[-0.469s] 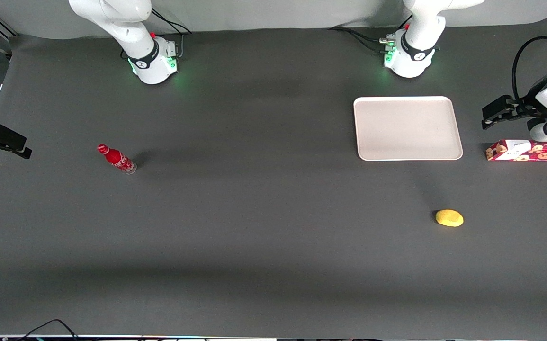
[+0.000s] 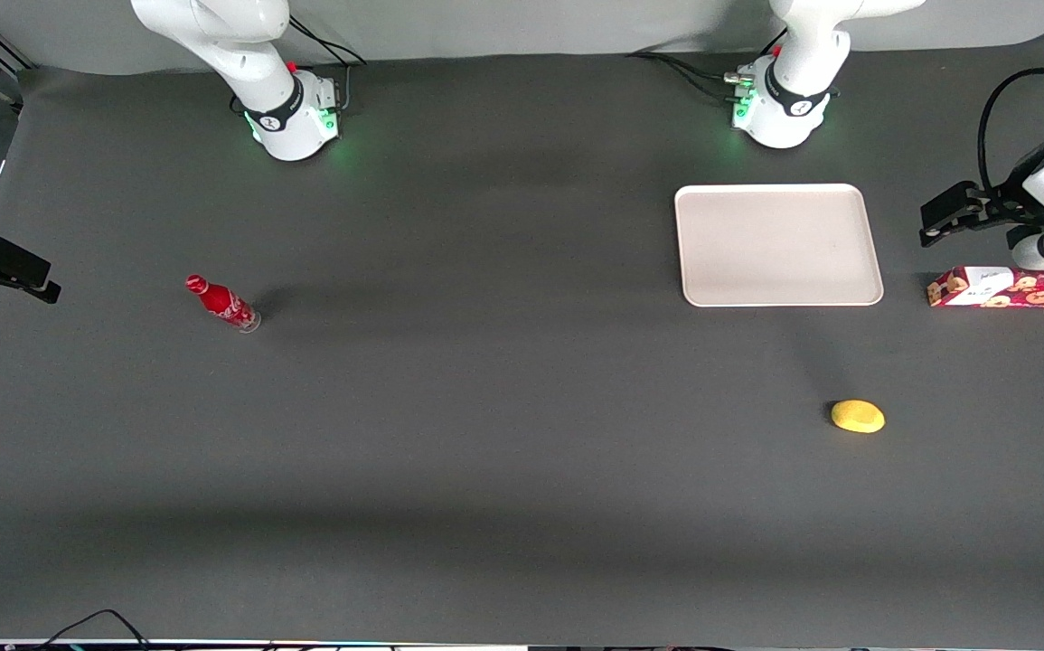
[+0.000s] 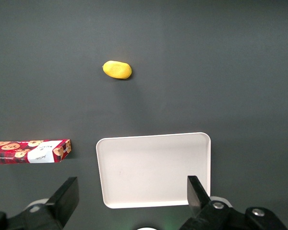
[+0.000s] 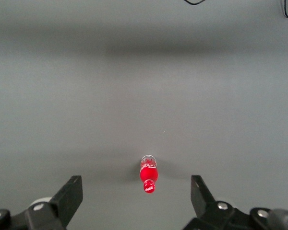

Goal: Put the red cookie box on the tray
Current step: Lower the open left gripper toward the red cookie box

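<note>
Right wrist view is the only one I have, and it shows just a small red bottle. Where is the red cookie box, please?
Observer: The red cookie box lies flat on the table at the working arm's end, beside the tray with a gap between them.
Operator: Is something already on the tray?
Observer: No, nothing lies on it.
Operator: And the gripper, does it hold the box?
Observer: No. The gripper is open above the table and the box is not between its fingers.
Operator: Is anything else near there?
Observer: A small yellow object lies nearer to the front camera than the tray.
</note>
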`<state>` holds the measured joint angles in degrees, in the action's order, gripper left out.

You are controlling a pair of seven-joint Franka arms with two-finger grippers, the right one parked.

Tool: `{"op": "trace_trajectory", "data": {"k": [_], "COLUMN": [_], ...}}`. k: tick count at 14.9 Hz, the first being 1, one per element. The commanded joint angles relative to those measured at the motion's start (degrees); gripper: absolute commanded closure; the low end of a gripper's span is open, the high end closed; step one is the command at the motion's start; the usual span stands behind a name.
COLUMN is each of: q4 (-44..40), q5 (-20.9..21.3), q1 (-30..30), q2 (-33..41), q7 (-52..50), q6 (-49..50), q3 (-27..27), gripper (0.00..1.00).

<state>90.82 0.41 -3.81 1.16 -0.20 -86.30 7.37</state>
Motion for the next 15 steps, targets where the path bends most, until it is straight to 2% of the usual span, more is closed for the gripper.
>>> {"op": "trace_trajectory", "data": {"k": [1,15], "q4": [-1.7,-1.6], "q5": [0.8,0.8], "q1": [0.6,0.3], "q2": [-0.8,-1.6], "q7": [-1.2,0.0], "q6": [0.3,0.3], "q3": [-0.2,-0.1], "gripper": [0.00,0.00]}}
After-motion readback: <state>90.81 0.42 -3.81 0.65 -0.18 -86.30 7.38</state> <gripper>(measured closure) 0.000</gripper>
